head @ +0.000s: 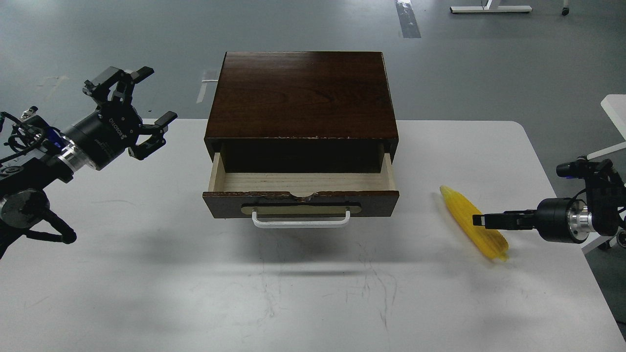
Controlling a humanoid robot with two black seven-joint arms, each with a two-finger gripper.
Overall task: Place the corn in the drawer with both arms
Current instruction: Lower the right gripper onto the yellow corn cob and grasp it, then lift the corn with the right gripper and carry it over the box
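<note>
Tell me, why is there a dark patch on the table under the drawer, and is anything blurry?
In the head view, light from above makes the open drawer cast a soft grey shadow on the white table. The wooden box top shows a pale sheen. The corn looks slightly smeared at its near end; the rest is sharp.

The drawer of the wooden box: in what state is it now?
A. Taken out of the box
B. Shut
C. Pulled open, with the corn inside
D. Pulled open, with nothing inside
D: the drawer is pulled open with bare pale wood inside, and the corn lies on the table to its right.
</note>
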